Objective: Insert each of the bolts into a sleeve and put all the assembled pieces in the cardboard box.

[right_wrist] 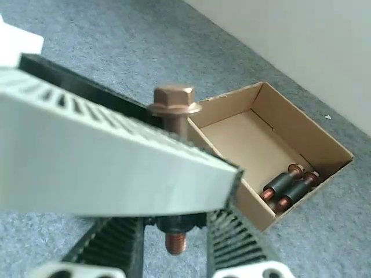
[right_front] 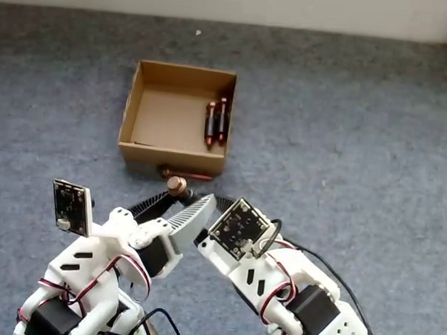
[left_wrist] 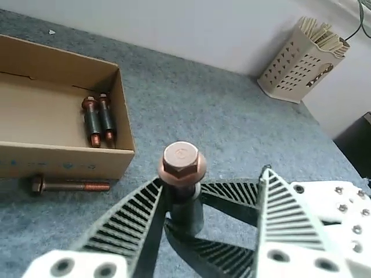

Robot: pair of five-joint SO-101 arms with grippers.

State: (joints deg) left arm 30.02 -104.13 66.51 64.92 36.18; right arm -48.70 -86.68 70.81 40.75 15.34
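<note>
A copper bolt (left_wrist: pixel 182 161) stands upright in a dark sleeve (left_wrist: pixel 186 217) just in front of the cardboard box (right_front: pixel 176 154). My right gripper (right_wrist: pixel 174 225) is shut on the sleeve, its black fingers (right_wrist: pixel 113 249) on either side and the threaded tip poking out below. My left gripper (left_wrist: pixel 211 178) is open around the bolt. Its black finger (left_wrist: pixel 124 223) lies against the bolt and its white finger (left_wrist: pixel 284 220) stands off to the side. Two assembled pieces (right_front: pixel 216 123) lie inside the box along one wall. A loose bolt (right_front: pixel 187 175) lies on the carpet against the box's front.
Grey carpet covers the whole work area, with open floor to both sides of the box. A beige perforated holder (left_wrist: pixel 304 58) with sticks stands by the wall, away from the box.
</note>
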